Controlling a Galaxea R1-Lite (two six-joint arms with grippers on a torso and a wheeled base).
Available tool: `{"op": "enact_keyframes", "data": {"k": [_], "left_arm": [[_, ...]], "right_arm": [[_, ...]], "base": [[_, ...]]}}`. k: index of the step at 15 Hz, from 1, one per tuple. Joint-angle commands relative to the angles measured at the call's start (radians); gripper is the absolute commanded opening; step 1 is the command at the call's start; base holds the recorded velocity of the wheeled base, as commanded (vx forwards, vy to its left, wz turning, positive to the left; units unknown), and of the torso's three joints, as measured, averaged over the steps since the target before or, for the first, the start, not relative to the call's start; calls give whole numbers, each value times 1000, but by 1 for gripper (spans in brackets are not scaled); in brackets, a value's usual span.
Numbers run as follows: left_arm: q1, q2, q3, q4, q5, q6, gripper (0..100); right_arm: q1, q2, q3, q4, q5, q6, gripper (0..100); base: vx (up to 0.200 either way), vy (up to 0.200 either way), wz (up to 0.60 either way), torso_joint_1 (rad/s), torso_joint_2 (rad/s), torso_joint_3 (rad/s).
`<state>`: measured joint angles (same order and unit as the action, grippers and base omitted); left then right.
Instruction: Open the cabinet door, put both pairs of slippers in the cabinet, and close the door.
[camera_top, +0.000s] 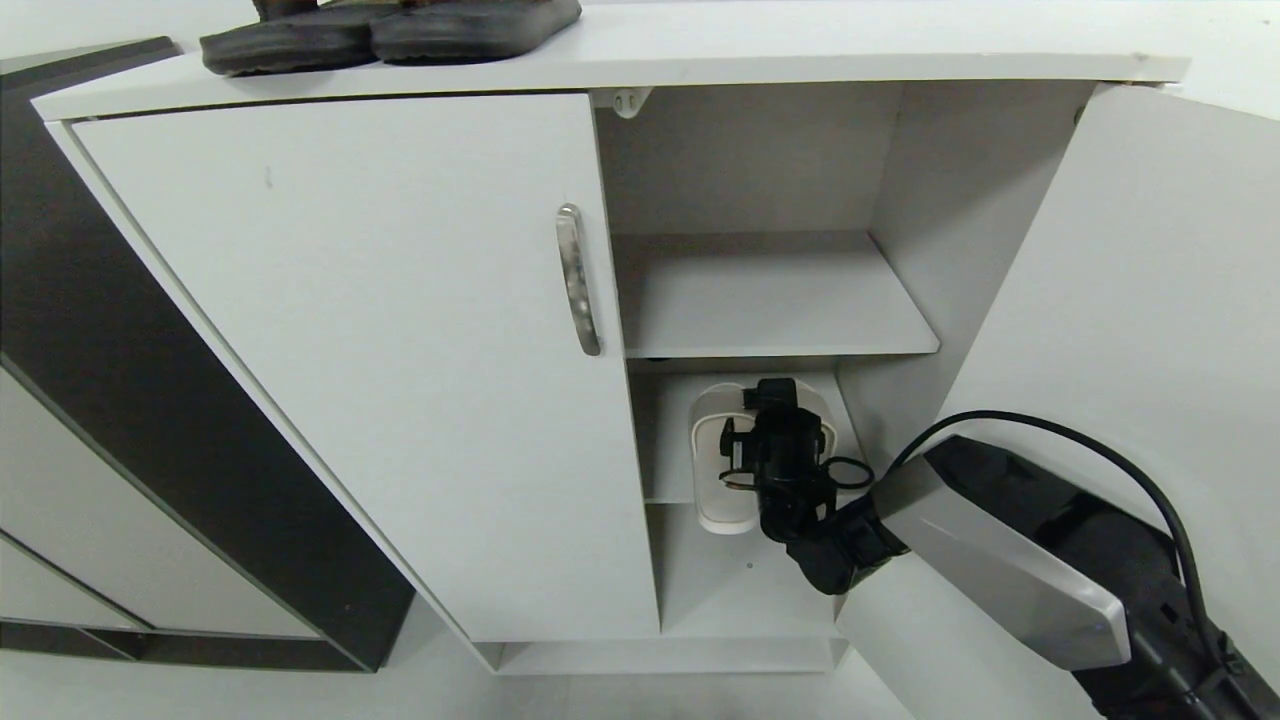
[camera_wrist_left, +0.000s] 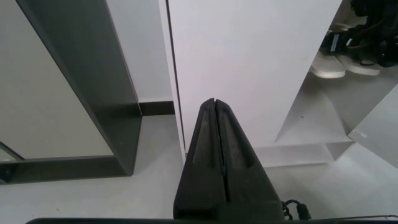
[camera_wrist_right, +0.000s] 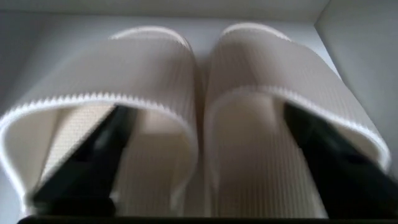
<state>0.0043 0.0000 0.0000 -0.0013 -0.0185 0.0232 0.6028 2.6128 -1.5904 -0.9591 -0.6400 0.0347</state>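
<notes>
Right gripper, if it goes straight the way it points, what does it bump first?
The white slippers. The right gripper has its fingers under their straps, so going on would push the toe ends first, probably then the cabinet's back wall.

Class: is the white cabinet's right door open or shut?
Open: the right door stands swung outward, exposing a shelf and cream fabric slippers inside.

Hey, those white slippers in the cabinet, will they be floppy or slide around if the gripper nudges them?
Probably soft: the white slippers have ribbed fabric straps, likely to bend under pressure. They look light, so the right gripper, one finger under each strap, could easily drag them along the smooth shelf.
</notes>
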Motion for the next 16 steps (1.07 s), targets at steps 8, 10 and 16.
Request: {"op": "enact_keyframes", "data": {"k": [8,10,16], "left_arm": [[0,2,0,0,0,-2,0],[0,2,0,0,-1,-2,0],[0,2,0,0,-1,-3,0]], "right_arm": [[121,-267,558,-274,-29,1,100],[141,-307,685,-343,-29,4,100],[153,-346,779,-420,-33,5,100]], "base": [[0,0,0,0,0,0],[0,0,0,0,0,0],[0,0,0,0,0,0]]}}
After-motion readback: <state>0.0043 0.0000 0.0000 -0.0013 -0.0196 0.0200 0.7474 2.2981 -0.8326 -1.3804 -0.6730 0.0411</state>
